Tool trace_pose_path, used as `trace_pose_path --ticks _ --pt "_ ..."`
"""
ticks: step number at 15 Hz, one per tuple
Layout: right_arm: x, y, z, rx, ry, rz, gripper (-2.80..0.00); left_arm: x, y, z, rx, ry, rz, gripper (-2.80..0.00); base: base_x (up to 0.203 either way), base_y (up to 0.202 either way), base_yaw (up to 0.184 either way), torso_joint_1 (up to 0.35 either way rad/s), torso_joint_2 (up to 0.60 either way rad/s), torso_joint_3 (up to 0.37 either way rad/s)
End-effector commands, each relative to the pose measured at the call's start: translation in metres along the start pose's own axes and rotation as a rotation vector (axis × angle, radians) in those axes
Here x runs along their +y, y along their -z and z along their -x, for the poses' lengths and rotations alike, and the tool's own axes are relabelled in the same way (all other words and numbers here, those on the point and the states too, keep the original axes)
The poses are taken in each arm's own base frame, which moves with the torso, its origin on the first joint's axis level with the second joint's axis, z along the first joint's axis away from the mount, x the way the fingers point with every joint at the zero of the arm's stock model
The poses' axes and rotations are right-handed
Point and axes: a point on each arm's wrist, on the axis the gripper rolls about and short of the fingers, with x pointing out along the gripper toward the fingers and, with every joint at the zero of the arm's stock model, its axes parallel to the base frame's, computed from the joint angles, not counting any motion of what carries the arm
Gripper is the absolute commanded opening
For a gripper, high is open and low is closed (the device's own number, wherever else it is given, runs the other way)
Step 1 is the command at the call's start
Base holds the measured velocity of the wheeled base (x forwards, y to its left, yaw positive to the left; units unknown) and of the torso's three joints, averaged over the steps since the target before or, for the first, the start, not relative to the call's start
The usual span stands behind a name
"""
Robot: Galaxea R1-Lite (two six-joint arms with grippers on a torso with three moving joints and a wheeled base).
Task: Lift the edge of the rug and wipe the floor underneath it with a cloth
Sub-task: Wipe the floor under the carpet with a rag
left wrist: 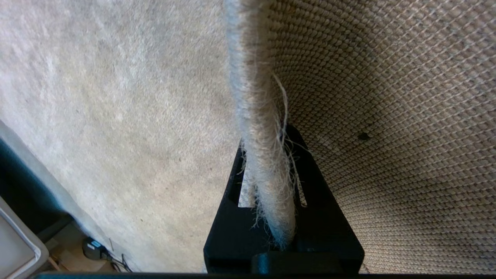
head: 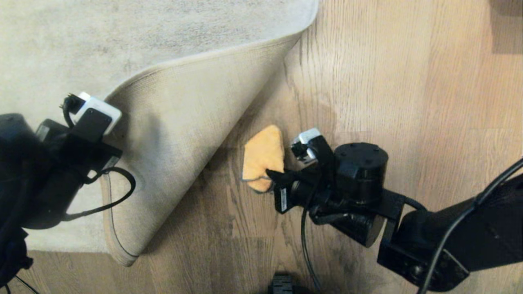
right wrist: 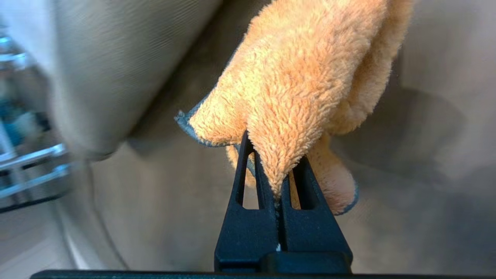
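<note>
— Nearest the head camera, what do you see?

— Two black arms. At the left edge, the left gripper (head: 107, 161) sits against the folded-over rug edge (head: 179, 134), whose beige woven backing faces up and covers the middle left of the frame. From the lower right, the right gripper (head: 274, 176) reaches to the centre, jaws pressed on the cloth (head: 264, 157). That orange cloth hangs above the floor (head: 408, 102), just beside the raised flap.

— And the left wrist view?

— Black fingers (left wrist: 325, 217) at bottom centre pinch the rug edge (left wrist: 259, 128), which runs up the middle with frayed threads. Woven backing fills the right side; pale pile fills the left.

— The right wrist view?

— Black fingers (right wrist: 248, 228) at bottom centre are squeezed together on a fold of the fuzzy cloth (right wrist: 302, 77), its grey trim showing at centre left. Blurred rug backing (right wrist: 116, 62) stands at upper left, with the floor (right wrist: 426, 217) underneath.
</note>
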Motion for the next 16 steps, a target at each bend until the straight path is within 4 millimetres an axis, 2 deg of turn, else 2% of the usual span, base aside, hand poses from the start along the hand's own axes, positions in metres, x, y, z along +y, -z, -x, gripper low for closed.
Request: trace_pose_path --ticks 1,6,7,9,11,14,16 --pt "0.018 0.038 -0.011 0.057 -0.049 0.011 -2.8 -0.001 0.0 -0.001 0.001 -0.002 -0.004 -2.8 0.0 0.0 0.0 0.0 0.0 0.0" --pt "0.035 0.112 -0.042 0.082 -0.076 -0.017 -2.8 -0.003 0.002 -0.002 0.012 0.005 -0.01 -2.8 0.0 0.0 0.0 0.0 0.0 0.0" --pt "0.037 0.119 -0.048 0.063 -0.078 -0.024 -2.8 -0.005 0.004 -0.003 0.017 0.012 -0.014 -2.8 0.0 0.0 0.0 0.0 0.0 0.0" --pt "0.036 0.114 -0.059 0.016 -0.073 -0.036 -2.8 -0.007 0.005 -0.003 0.022 0.017 -0.017 -2.8 0.0 0.0 0.0 0.0 0.0 0.0" --pt "0.026 0.101 -0.073 -0.038 -0.046 -0.046 -2.8 -0.007 0.006 -0.003 0.024 0.019 -0.019 -2.8 0.0 0.0 0.0 0.0 0.0 0.0" --pt "-0.006 0.072 -0.096 -0.102 0.034 -0.056 -2.8 -0.008 0.007 -0.003 0.029 0.022 -0.021 -2.8 0.0 0.0 0.0 0.0 0.0 0.0" --pt "-0.038 0.04 -0.104 -0.152 0.105 -0.061 -2.8 -0.009 0.007 -0.005 0.03 0.023 -0.022 -2.8 0.0 0.0 0.0 0.0 0.0 0.0"
